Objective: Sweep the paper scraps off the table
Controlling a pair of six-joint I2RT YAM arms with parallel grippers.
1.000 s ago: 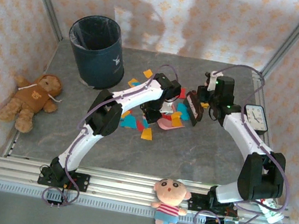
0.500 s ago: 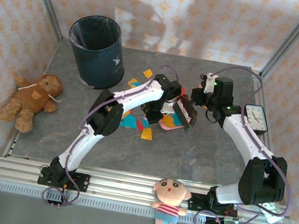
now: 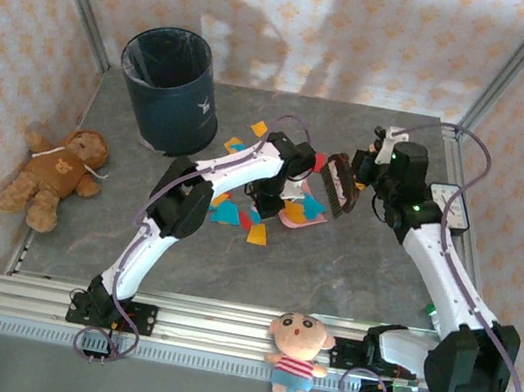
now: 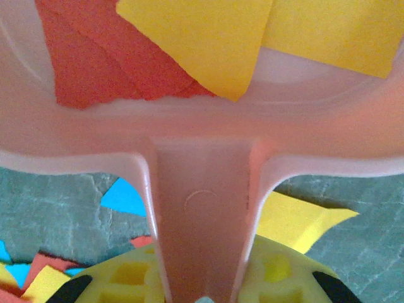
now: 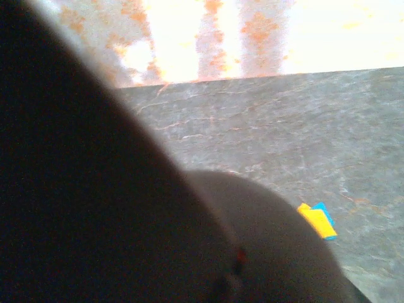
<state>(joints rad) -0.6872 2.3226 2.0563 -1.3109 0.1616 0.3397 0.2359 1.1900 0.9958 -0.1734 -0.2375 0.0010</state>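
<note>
Several paper scraps (image 3: 229, 213) lie loose on the worktop (image 3: 350, 273) just left of the pink dustpan (image 3: 297, 218), some inside it | left jaws clenched on its handle (image 4: 202, 214) | right jaws clamped on the dark brush (image 3: 337, 183), poised right of the pan, across from those scraps.

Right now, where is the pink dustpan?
Top view: the pink dustpan sits centrally on the table among the paper scraps, held by the left gripper, with the brush in the right gripper just beyond it to the right.
</note>
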